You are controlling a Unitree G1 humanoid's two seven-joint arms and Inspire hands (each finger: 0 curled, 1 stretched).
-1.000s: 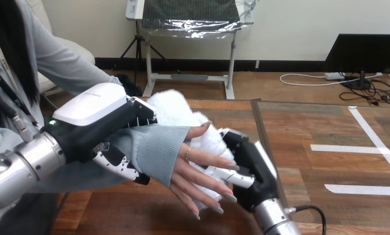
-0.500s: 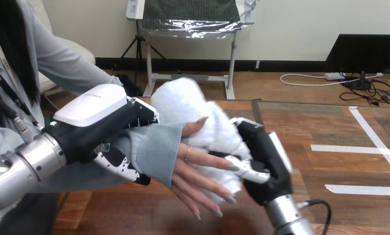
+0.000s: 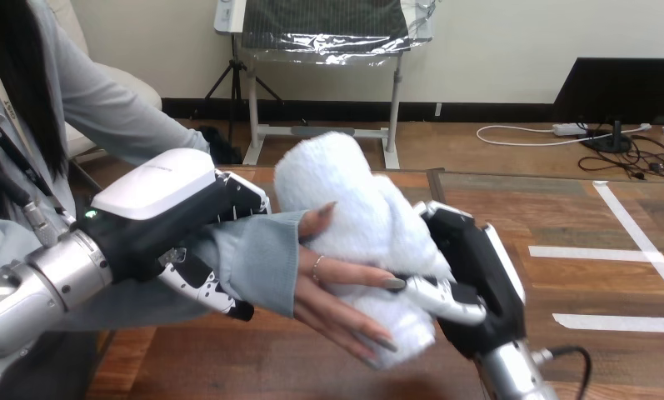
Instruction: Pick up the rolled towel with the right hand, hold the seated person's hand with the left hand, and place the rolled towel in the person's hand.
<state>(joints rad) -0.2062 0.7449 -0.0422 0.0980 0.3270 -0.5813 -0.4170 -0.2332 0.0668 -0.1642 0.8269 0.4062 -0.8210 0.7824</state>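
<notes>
The right forearm (image 3: 511, 379) comes up from the bottom edge, cut off there. The right hand (image 3: 478, 267) has its palm against the right side of the rolled towel (image 3: 353, 208). Its fingers (image 3: 445, 302) curl in round the lower part of the roll and grip it; one tip can be seen on the front of the towel, beside the person's fingernails.

The towel's near end hangs just left of this hand, above the wooden table (image 3: 228, 367). How far above cannot be told.

The person's hand (image 3: 332, 279) lies against the towel on the side away from the right hand's palm. Its fingers reach across the roll toward the robot's fingers, and its thumb rests higher on the towel. Its palm is hidden against the towel, so whether it grips cannot be told.

Further left, the left hand (image 3: 166, 208) is closed round the person's sleeved wrist, with its white back on top and its fingers (image 3: 197, 287) reaching over the top of the sleeve. Its thumb is in view under the wrist.

The roll's long axis runs from its near end by the right hand's fingers up and away, leaning slightly left. Its far end stands clear above both hands.
</notes>
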